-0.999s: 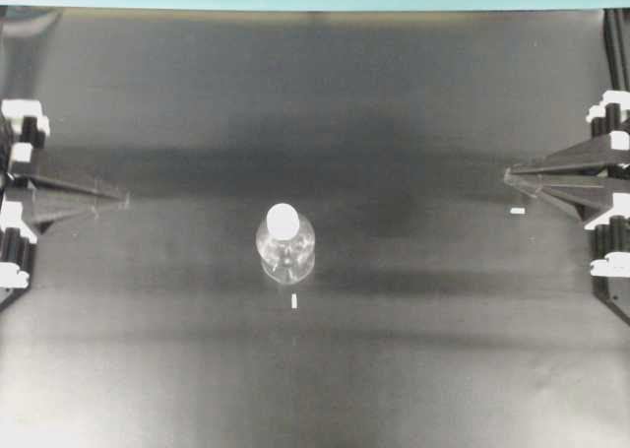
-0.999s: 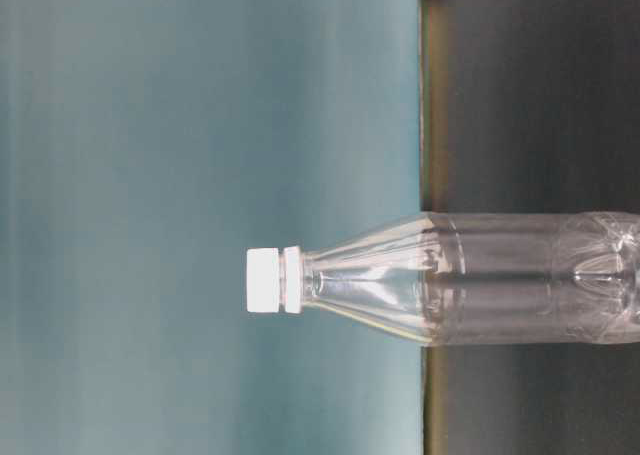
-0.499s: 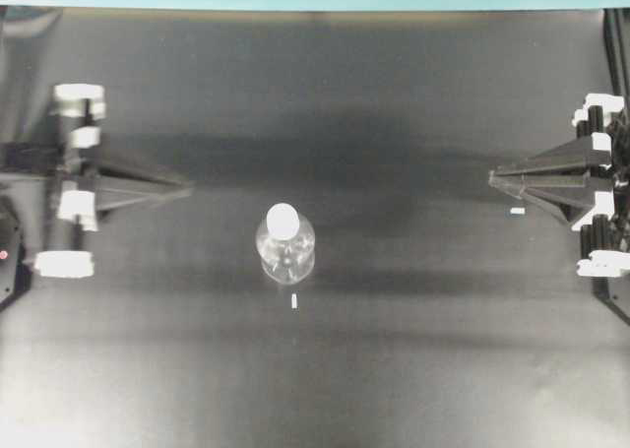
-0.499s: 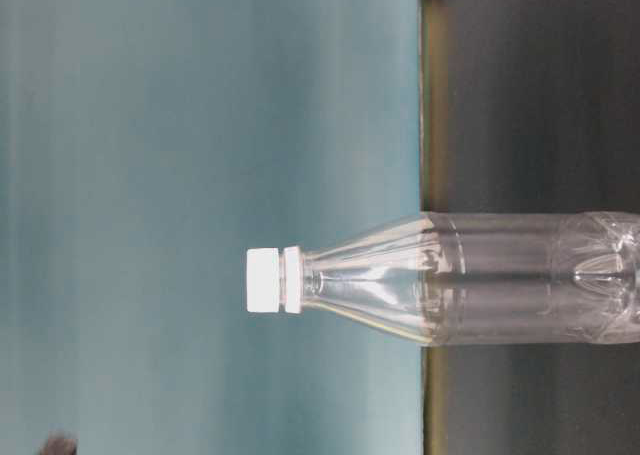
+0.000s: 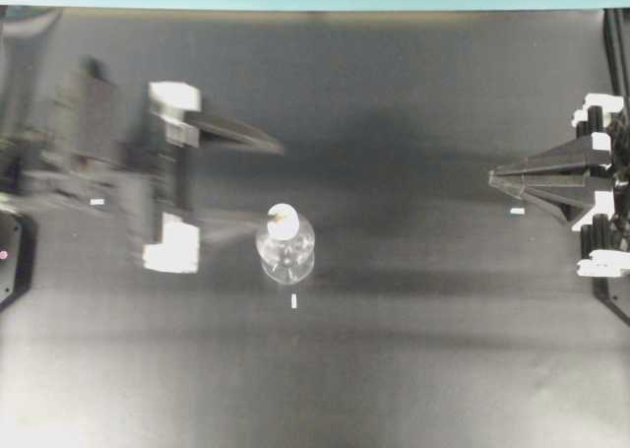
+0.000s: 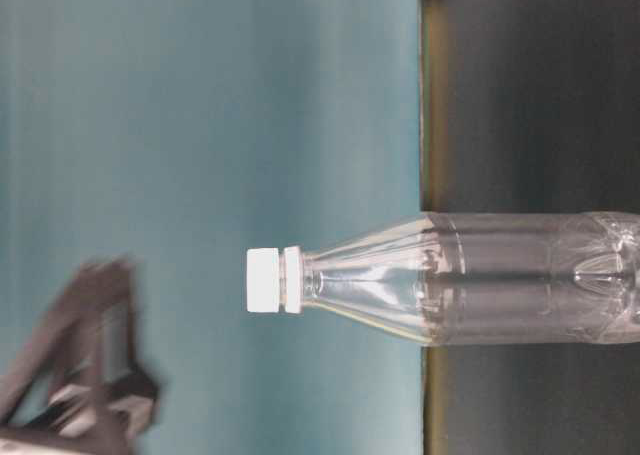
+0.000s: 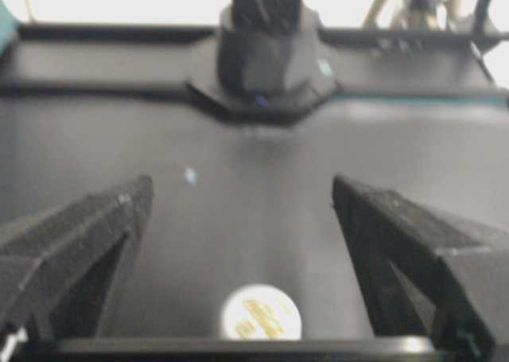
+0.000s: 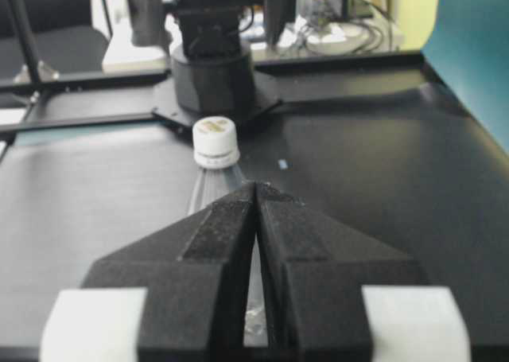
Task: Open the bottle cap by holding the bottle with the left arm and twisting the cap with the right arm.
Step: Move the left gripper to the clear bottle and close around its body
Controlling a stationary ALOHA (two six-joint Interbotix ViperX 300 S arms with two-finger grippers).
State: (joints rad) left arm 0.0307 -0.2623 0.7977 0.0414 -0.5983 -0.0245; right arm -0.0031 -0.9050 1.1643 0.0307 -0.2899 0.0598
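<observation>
Two grippers are on your list, and neither holds anything. Your left gripper (image 5: 241, 187) stands with its jaws spread wide, blurred in the overhead view, one finger just beside the bottle (image 5: 286, 251) and the other well off toward the far edge of the table (image 5: 413, 369). In the left wrist view the two dark fingers (image 7: 75, 247) frame open table with the bottle cap (image 7: 260, 313) low between them. Your right gripper (image 5: 497, 179) sits at the far right with its jaws pressed together, well apart from the bottle, pointing at it. One bottle, upright near the middle of the black table: clear, colourless plastic, rounded shoulders tapering to a narrow neck, apparently empty. One cap, small, white, ribbed at the side, with a faint gold mark on top, still seated. Expect the bottle to be light, thin-walled and slippery, likely to dent or tip under a hard squeeze. Take the body below the shoulder with your left gripper; leave the neck and cap free for the right.
</observation>
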